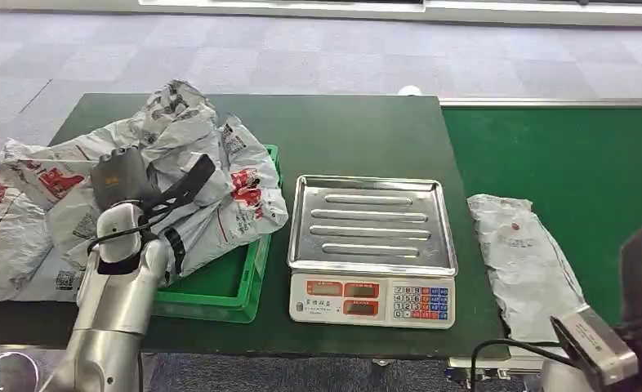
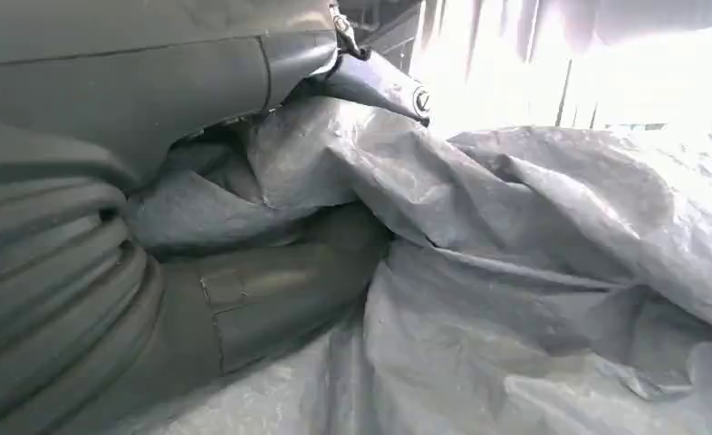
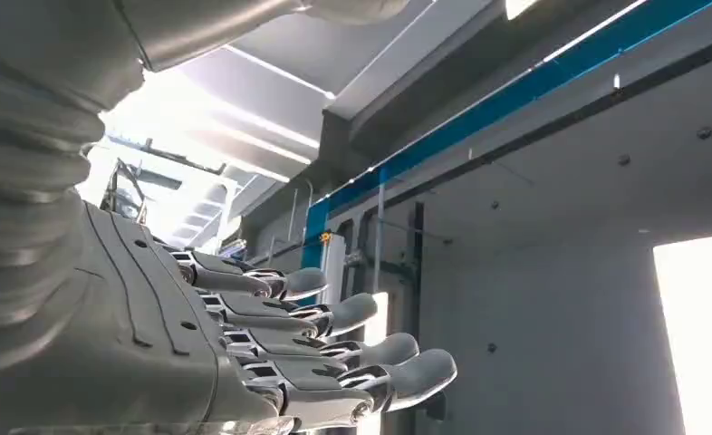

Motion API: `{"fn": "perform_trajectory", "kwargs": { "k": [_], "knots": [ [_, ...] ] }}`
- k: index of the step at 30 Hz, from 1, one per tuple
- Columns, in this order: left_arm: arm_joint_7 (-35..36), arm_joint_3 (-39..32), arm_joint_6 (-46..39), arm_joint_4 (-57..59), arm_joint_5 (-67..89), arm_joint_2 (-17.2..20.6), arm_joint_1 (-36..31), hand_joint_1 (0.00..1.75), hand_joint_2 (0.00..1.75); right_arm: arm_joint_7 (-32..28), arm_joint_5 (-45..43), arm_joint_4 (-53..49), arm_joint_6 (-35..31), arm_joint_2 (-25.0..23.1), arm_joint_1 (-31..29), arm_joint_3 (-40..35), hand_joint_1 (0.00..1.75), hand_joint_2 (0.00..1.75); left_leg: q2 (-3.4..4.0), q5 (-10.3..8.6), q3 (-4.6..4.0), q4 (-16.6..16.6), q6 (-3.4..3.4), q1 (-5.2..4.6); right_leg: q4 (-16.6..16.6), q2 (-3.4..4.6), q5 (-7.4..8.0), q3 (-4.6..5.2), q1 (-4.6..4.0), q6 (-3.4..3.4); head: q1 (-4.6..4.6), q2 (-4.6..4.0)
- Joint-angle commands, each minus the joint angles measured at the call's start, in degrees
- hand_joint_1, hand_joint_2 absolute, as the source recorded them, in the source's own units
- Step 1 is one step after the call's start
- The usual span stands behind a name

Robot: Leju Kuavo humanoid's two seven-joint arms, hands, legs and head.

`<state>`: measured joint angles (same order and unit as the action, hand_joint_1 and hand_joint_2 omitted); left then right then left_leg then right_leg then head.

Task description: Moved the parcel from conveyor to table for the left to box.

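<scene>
At the far left, a heap of crumpled grey mailer bags [image 1: 48,196] spills over the green plastic crate [image 1: 244,286] that serves as the box, though the part of its inside that shows is empty. The left hand [image 1: 150,192] is over that heap; the left wrist view shows its thumb and dark fingers pressed into folds of grey plastic [image 2: 534,272], but I cannot tell whether it pinches a bag or merely rests on it, probably just after dropping one in. Just beside the crate, toward the middle of the dark green table [image 1: 342,131], stands an electronic scale [image 1: 372,245] with a bare ribbed steel pan, presumably where a parcel gets weighed before boxing. Further right, on the brighter green conveyor belt [image 1: 579,155], one flat grey parcel [image 1: 522,261] lies close to the table's edge, untouched and within the right arm's reach. The right hand [image 3: 271,344] is raised, fingers extended side by side with nothing in them, apparently poised to fetch that parcel.
</scene>
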<state>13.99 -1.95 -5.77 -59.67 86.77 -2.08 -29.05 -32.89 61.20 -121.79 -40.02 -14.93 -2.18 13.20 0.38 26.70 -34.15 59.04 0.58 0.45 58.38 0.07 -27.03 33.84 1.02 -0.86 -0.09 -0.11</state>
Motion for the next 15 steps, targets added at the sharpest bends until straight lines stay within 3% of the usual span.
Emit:
{"fn": "perform_trajectory", "kwargs": {
  "k": [1,5,6,9,11,12,13,15],
  "knots": [
    [-4.71,-4.32,1.22,10.44,-1.35,-3.39,1.07,1.75,1.75,0.04,0.20,1.33,0.02,-5.07,2.10,-0.09,0.00,1.75,-0.06,-0.08,0.28,-0.30,0.01,0.01,-0.26,-0.04,0.06,-0.27,-0.02,0.10,0.00,0.00],
    [-6.38,-4.29,0.78,13.59,-1.38,-3.93,1.55,1.75,1.75,2.29,2.90,5.13,0.02,-5.07,2.17,-0.40,0.00,1.75,-0.04,-0.03,0.24,-0.20,0.01,-0.01,-0.17,-0.03,0.02,-0.23,-0.01,0.08,0.00,0.00],
    [-7.48,-4.26,-1.32,13.58,-1.72,-4.20,1.97,0.00,1.75,4.06,5.46,8.30,0.02,-4.87,1.70,-0.01,0.00,1.75,-0.06,-0.06,0.27,-0.25,0.01,0.03,-0.25,-0.05,0.05,-0.29,-0.05,0.09,0.00,0.00],
    [-14.17,-4.17,-3.99,9.15,-6.46,-5.18,3.33,0.00,1.75,12.04,8.69,13.79,0.02,0.04,-0.13,-0.41,0.00,1.75,0.01,-0.05,0.28,-0.24,-0.01,0.06,-0.29,0.03,0.09,-0.30,-0.08,0.07,0.00,0.00],
    [-24.37,-3.99,-3.78,0.94,-17.65,-6.40,5.64,0.00,1.75,16.85,9.14,17.56,0.02,4.02,-0.84,-0.46,0.00,1.75,0.01,-0.08,0.23,-0.27,-0.04,0.06,-0.34,0.03,0.14,-0.27,-0.10,0.07,0.00,0.00],
    [-36.90,-3.56,-1.52,-5.82,-31.70,-7.33,7.81,0.00,1.75,20.23,11.15,20.89,0.79,5.60,-1.17,0.27,0.00,1.75,0.01,-0.04,0.16,-0.16,-0.05,0.06,-0.25,0.03,0.10,-0.21,-0.08,0.04,0.00,0.00],
    [-35.40,-2.26,0.15,-10.42,-32.83,-6.74,9.64,0.00,1.75,20.68,10.75,23.27,0.02,6.91,-1.90,0.45,0.00,1.75,0.02,-0.04,0.14,-0.17,-0.05,0.07,-0.27,0.04,0.12,-0.19,-0.09,0.04,0.00,0.00],
    [-45.96,-0.27,5.27,-22.05,-49.40,-6.38,14.39,0.00,1.75,25.84,18.40,30.42,1.52,7.96,-4.54,3.50,0.00,1.75,0.02,-0.05,0.19,-0.25,-0.10,0.10,-0.44,0.04,0.17,-0.30,-0.13,0.03,0.00,0.00]
  ]
}}
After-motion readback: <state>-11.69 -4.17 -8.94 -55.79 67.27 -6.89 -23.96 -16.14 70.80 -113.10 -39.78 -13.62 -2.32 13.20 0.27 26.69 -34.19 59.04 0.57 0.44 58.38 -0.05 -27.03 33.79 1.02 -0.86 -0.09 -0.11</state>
